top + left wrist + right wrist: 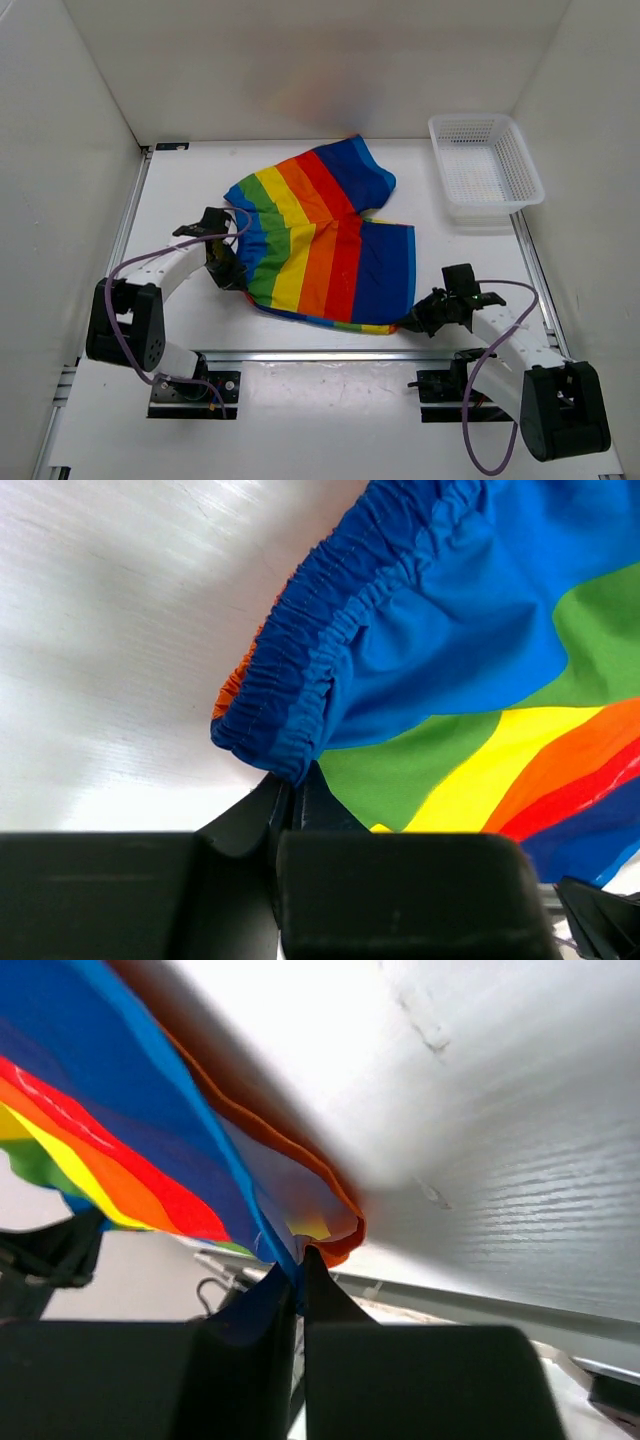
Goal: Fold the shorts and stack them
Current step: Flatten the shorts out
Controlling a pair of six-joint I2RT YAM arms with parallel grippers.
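Observation:
The rainbow-striped shorts [320,235] lie spread on the white table in the top view, one leg pointing to the back, the other toward the right. My left gripper [226,268] is shut on the blue gathered waistband [300,695] at the shorts' left edge, the fingers [245,815] pinching its corner. My right gripper [415,322] is shut on the hem corner [330,1235] at the shorts' front right, lifting the fabric a little off the table. The shorts fill the right part of the left wrist view and the upper left of the right wrist view.
A white plastic mesh basket [487,165] stands at the back right of the table. White walls enclose the table on three sides. A metal rail [330,355] runs along the near edge between the arm bases.

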